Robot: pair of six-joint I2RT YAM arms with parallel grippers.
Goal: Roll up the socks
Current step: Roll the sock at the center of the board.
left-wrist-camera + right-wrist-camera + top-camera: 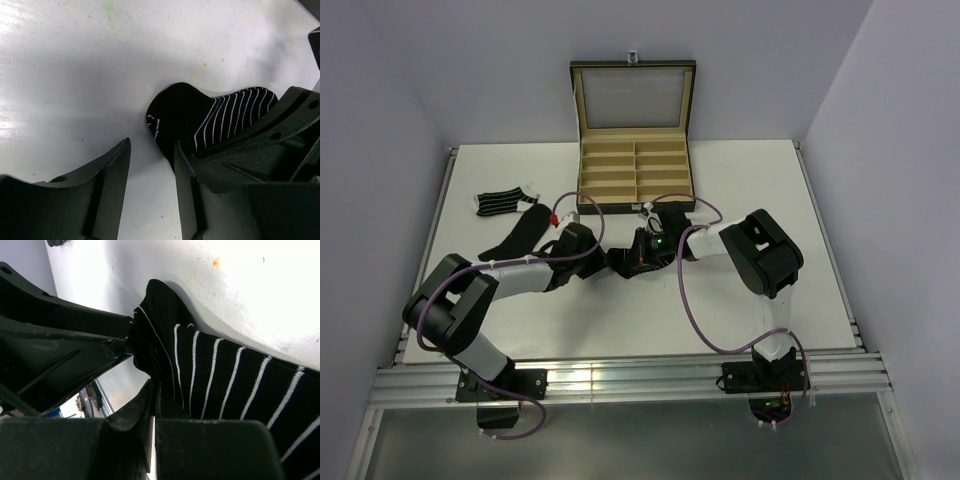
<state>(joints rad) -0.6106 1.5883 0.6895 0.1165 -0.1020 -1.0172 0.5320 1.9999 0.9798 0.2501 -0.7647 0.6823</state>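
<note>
Black knit with thin white stripes, the striped sock (225,117) lies flat on the white table (75,75) at mid-table, just in front of the open compartment box (620,207). It looks light, thin and limp, so it should fold and bunch readily. It will not hold a shape alone, and a loose roll would likely spring open. On the smooth tabletop it will probably slide rather than stay put when pushed. The sensible place to grip is the rounded end, with the rest pinned down while it is turned over.

The right gripper (155,405) has its fingers pressed together, and the fabric puckers where they meet, so it appears to pinch the sock near that end. The left gripper (151,145) stands partly apart with only bare table between its fingers. One finger is right against the sock's edge, and it has hold of nothing.

Farther off at the table's left lie a second striped sock (500,203) and a plain black sock (520,237), both unrolled.
</note>
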